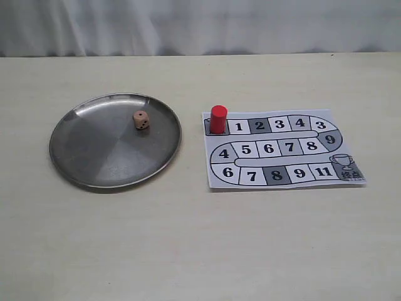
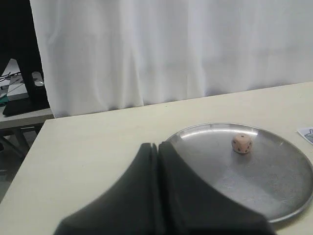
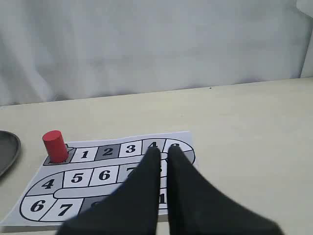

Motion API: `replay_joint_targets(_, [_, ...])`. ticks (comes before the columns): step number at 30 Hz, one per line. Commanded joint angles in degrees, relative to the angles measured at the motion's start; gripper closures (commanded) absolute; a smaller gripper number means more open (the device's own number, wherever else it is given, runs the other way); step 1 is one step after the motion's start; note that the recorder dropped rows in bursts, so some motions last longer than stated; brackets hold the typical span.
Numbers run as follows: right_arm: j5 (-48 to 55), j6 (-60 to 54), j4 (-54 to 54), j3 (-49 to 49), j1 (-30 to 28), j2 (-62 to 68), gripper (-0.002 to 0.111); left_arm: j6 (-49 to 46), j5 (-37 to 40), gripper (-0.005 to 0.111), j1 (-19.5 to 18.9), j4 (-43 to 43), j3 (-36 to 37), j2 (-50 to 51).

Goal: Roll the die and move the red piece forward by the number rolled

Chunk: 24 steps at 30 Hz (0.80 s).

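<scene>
The die point(image 1: 141, 120) lies in the far right part of a round metal plate point(image 1: 88, 160), dark pips showing. In the left wrist view the die point(image 2: 242, 143) sits beyond my left gripper point(image 2: 157, 145), whose fingers are shut with nothing between them, short of the plate's near rim point(image 2: 288, 213). The red piece point(image 1: 218, 119) stands upright on the grey start square, left of square 1 on the paper board point(image 1: 316, 134). My right gripper point(image 3: 163, 152) hangs short of the board point(image 3: 49, 185), shut apart from a thin slit and holding nothing, well away from the red piece point(image 3: 54, 146). Neither gripper appears in the exterior view.
The numbered track on the board ends at a trophy square point(image 1: 346, 166). A white curtain point(image 1: 200, 25) hangs behind the table's far edge. In the left wrist view the table's side edge point(image 2: 29, 152) borders dark equipment point(image 2: 19, 73).
</scene>
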<state>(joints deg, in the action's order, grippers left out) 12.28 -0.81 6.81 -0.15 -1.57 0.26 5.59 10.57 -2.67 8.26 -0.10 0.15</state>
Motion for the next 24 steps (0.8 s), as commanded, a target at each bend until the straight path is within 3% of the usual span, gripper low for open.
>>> replay_joint_targets(1, [-0.35,-0.07,-0.26,0.15,-0.28,-0.26,0.104,-0.05,-0.66,0.107,0.11,-0.03,0.1,-0.15])
replay_joint_targets(12, [-2.25,0.05,0.29,0.15,-0.28,-0.26,0.104,-0.05,-0.66,0.107,0.11,-0.03,0.1,-0.15])
replay_joint_targets(18, [-32.7,2.8,27.55,0.15,-0.28,-0.26,0.104,-0.05,-0.66,0.107,0.11,-0.03,0.1,-0.15])
replay_joint_targets(20, [-39.54,6.38,21.42,0.15,-0.28,-0.26,0.104,-0.05,-0.66,0.107,0.11,-0.03,0.1,-0.15])
replay_joint_targets(24, [-41.86,26.45,-19.29,-2.71,-0.28,0.87,0.104,-0.05,-0.66,0.107,0.11,-0.03,0.1,-0.15])
